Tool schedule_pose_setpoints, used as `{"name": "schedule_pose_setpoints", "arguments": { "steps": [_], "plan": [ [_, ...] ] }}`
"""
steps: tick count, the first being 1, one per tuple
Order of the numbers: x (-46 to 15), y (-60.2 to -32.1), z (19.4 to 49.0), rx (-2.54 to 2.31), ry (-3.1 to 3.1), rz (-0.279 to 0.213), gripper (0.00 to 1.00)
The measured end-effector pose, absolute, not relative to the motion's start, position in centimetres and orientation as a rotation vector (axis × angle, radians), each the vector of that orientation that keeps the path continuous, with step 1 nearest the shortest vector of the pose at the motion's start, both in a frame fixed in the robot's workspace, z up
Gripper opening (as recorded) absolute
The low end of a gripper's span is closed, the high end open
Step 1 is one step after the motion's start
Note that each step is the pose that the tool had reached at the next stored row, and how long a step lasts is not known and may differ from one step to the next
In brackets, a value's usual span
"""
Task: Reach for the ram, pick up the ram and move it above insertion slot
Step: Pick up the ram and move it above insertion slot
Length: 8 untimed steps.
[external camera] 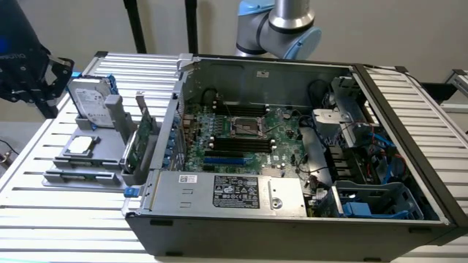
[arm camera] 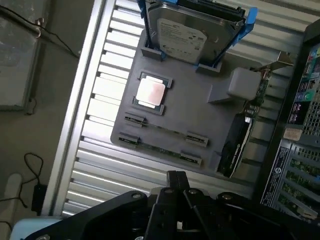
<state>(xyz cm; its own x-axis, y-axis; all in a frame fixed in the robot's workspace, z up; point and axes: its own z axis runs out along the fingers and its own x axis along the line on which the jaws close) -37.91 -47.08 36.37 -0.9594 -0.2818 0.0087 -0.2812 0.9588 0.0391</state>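
Observation:
Two ram sticks stand on edge in the grey holder (arm camera: 200,115), one (arm camera: 165,131) just behind the other (arm camera: 160,149); in the exterior view the ram (external camera: 80,176) lies at the holder's near end. My black gripper (arm camera: 175,177) hangs above and apart from them, shut with nothing in it. In the exterior view the gripper (external camera: 33,82) hovers at the far left, beyond the holder (external camera: 73,164). The motherboard's black memory slots (external camera: 241,144) lie inside the open computer case (external camera: 292,219).
The holder also carries a silver-labelled hard drive with blue rails (arm camera: 182,35), a processor chip (arm camera: 150,92) and an upright green expansion card (arm camera: 245,130). The case wall (external camera: 172,126) rises right beside the holder. Cables (arm camera: 30,165) lie on the floor off the slatted table.

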Motion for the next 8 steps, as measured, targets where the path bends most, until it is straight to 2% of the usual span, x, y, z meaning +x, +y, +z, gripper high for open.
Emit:
{"name": "schedule_pose_setpoints", "arguments": {
  "steps": [8],
  "plan": [
    [-37.91,-47.08,36.37,0.654,-3.054,-0.057,0.11]
  ]
}}
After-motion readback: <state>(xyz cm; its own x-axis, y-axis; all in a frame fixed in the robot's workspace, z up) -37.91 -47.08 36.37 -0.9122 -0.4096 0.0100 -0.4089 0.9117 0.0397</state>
